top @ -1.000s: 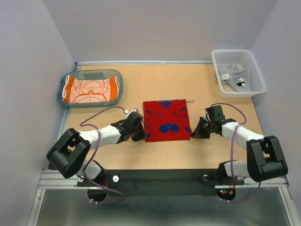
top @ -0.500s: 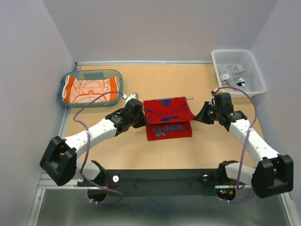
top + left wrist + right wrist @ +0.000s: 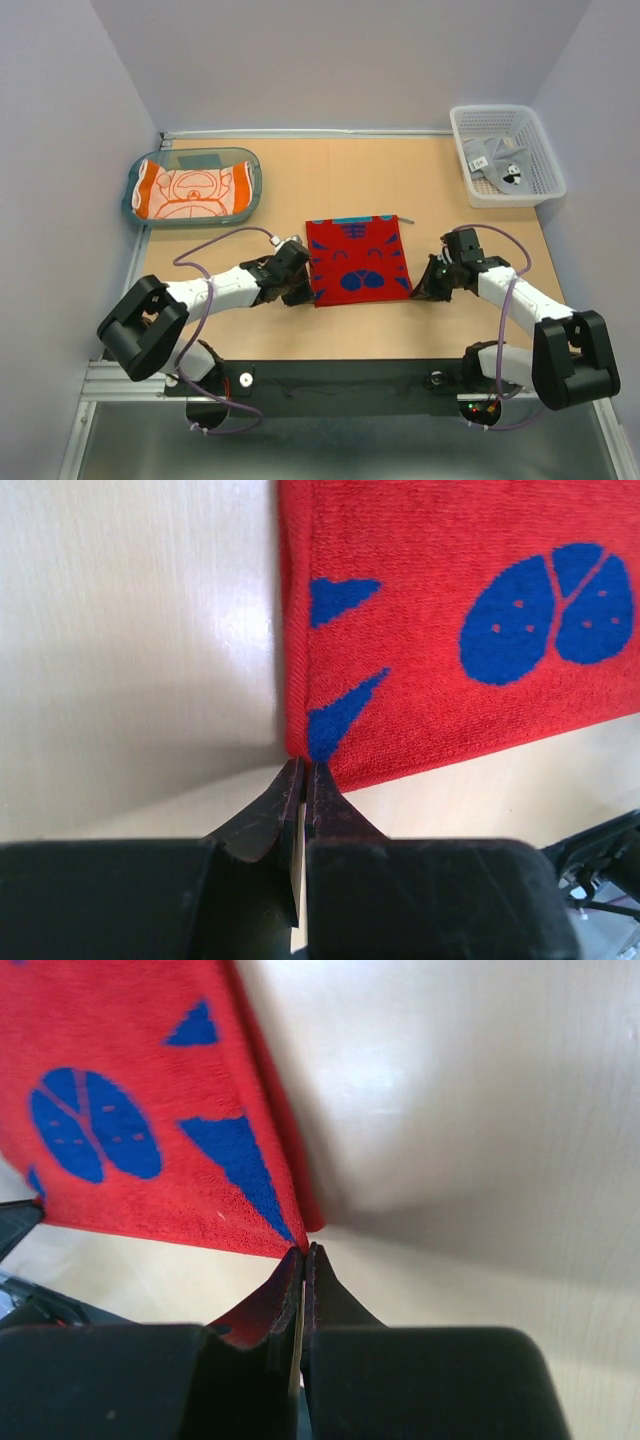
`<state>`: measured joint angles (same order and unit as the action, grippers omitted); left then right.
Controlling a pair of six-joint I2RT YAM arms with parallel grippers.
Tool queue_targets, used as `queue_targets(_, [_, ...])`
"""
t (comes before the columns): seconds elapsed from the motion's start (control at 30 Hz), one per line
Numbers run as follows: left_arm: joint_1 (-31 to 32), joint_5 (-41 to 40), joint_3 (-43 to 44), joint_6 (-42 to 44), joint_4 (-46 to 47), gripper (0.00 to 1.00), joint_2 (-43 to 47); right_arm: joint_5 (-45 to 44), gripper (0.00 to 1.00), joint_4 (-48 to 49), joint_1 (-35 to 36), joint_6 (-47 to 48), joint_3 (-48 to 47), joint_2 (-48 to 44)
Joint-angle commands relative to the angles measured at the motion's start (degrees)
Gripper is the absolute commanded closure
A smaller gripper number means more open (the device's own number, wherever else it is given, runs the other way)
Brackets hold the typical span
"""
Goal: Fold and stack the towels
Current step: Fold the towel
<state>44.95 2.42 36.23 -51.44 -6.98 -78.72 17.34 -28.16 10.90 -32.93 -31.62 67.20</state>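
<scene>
The red towel (image 3: 358, 262) with blue marks lies flat on the table's middle, and a thin teal strip (image 3: 350, 220) shows along its far edge. My left gripper (image 3: 303, 296) is low at the towel's near left corner, shut on that corner; in the left wrist view the gripper (image 3: 303, 765) pinches the red towel (image 3: 450, 630). My right gripper (image 3: 416, 290) is shut on the near right corner; the right wrist view shows that gripper (image 3: 304, 1252) and the red towel (image 3: 120, 1110). An orange towel (image 3: 192, 190) lies in the tray. A grey panda towel (image 3: 497, 160) lies in the basket.
A translucent teal tray (image 3: 253, 180) stands at the far left of the wooden table (image 3: 300, 180). A white mesh basket (image 3: 540, 185) stands at the far right. Grey walls close in the table on three sides.
Both grippers lifted the red towel's near edge up and away, then brought it back down toward me. The towel lies flat again, slightly nearer, still held at both near corners.
</scene>
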Motion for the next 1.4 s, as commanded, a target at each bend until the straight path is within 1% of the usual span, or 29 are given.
queue_targets(0.0, [0.0,-1.4,-0.9,0.1,1.4,1.0,-1.4,-3.4,0.99,4.6,-0.3,-0.3,1.6,2.1])
queue_targets(0.17, [0.7,-0.4,-1.2,0.2,1.7,1.0,-3.3,-4.2,0.99,5.0,-0.3,0.1,2.4,2.8])
queue_targets(0.23, [1.0,-0.2,-1.3,0.2,1.7,0.95,-3.3,-4.5,0.98,5.0,-0.3,0.1,2.9,2.6])
queue_targets(0.27, [1.1,-0.3,-1.5,0.1,1.4,0.91,-2.8,-4.5,0.93,4.9,-0.3,0.2,2.8,2.2])
queue_targets(0.3, [1.1,-0.3,-1.6,-0.1,1.1,0.85,-2.4,-4.5,0.89,4.8,-0.3,0.2,2.8,1.9])
queue_targets(0.33, [1.2,-0.9,-1.6,-0.1,0.7,0.7,-1.2,-4.6,0.8,4.4,-0.3,0.1,2.6,0.6])
queue_targets(0.37, [1.2,-1.4,-1.4,-0.2,0.1,0.64,-0.3,-4.8,0.74,4.0,-0.3,0.1,2.3,-0.4])
queue_targets(0.4, [1.3,-1.8,-1.2,-0.3,-1.4,0.56,0.7,-4.8,0.69,3.5,-0.3,0.2,1.7,-1.2])
queue_targets(0.43, [1.3,-3.7,-1.1,-0.3,-2.4,0.52,2.0,-5.1,0.61,2.7,-0.3,0.7,0.0,-2.2])
queue_targets(0.47, [1.3,-4.6,-0.3,-0.4,-4.6,0.43,4.5,-5.5,0.58,1.1,-0.3,1.1,-1.2,-3.7])
queue_targets(0.5, [1.3,-5.5,0.3,-0.4,-5.7,0.39,5.8,-5.9,0.56,0.5,-0.3,1.5,-2.4,-4.4])
queue_targets(0.53, [1.3,-7.6,1.1,0.0,-6.7,0.3,7.0,-6.7,0.54,-0.1,-0.3,2.0,-4.0,-4.8])
queue_targets(0.57, [1.2,-8.7,3.0,0.5,-7.4,0.28,8.7,-6.9,0.53,-0.4,-0.3,3.2,-6.7,-5.1])
queue_targets(0.6, [1.1,-9.9,4.1,1.1,-8.5,0.24,9.1,-7.0,0.53,-0.3,-0.3,3.9,-8.5,-4.4])
queue_targets(0.67, [0.6,-12.6,8.7,3.3,-8.8,0.26,7.8,-6.6,0.55,0.6,-0.3,6.1,-13.8,-2.3])
queue_targets(0.7, [0.2,-13.1,10.3,4.2,-8.3,0.33,6.7,-6.0,0.57,1.4,-0.3,6.8,-15.3,0.4])
queue_targets(0.73, [-0.6,-13.7,13.4,6.2,-7.6,0.36,4.0,-4.5,0.62,3.9,-0.3,7.5,-16.7,2.3])
queue_targets(0.77, [-1.2,-13.7,14.9,7.4,-6.8,0.38,2.4,-3.7,0.63,5.3,-0.3,7.7,-18.1,4.0])
queue_targets(0.8, [-1.8,-13.4,16.4,8.5,-4.8,0.41,0.6,-2.9,0.64,6.9,-0.3,7.5,-20.5,5.6])
queue_targets(0.83, [-2.6,-12.4,18.0,9.5,-3.8,0.47,-1.3,-1.4,0.65,8.6,-0.3,7.2,-21.6,9.4])
queue_targets(0.87, [-4.3,-12.1,20.8,10.6,-3.1,0.49,-5.4,-0.9,0.66,12.5,-0.3,6.8,-22.5,11.1])
queue_targets(0.9, [-5.3,-11.6,22.2,12.2,-1.4,0.54,-7.5,-0.6,0.67,14.3,-0.3,6.4,-24.4,13.3])
queue_targets(0.97, [-8.5,-9.2,26.6,14.0,-0.3,0.59,-13.6,0.6,0.68,18.4,-0.3,5.9,-26.7,19.6])
queue_targets(1.0, [-9.5,-8.7,28.1,15.5,0.0,0.63,-15.6,0.9,0.68,19.5,-0.3,5.9,-28.3,21.6])
queue_targets(1.03, [-10.2,-8.2,29.3,16.3,0.1,0.65,-18.8,1.7,0.68,21.2,-0.3,5.7,-30.7,25.9])
queue_targets(1.07, [-11.1,-8.5,31.9,17.1,0.3,0.67,-20.6,1.9,0.68,22.1,-0.3,5.7,-31.9,27.8])
queue_targets(1.17, [-12.0,-8.4,36.0,20.4,0.1,0.7,-26.3,1.5,0.69,24.3,-0.3,6.1,-35.3,33.3])
queue_targets(1.27, [-12.3,-8.5,37.6,22.6,0.1,0.7,-30.0,-0.3,0.69,24.6,-0.3,6.7,-37.0,39.4])
queue_targets(1.37, [-13.1,-9.4,37.1,25.0,0.9,0.7,-31.8,-3.9,0.69,24.6,-0.6,8.5,-35.5,39.7])
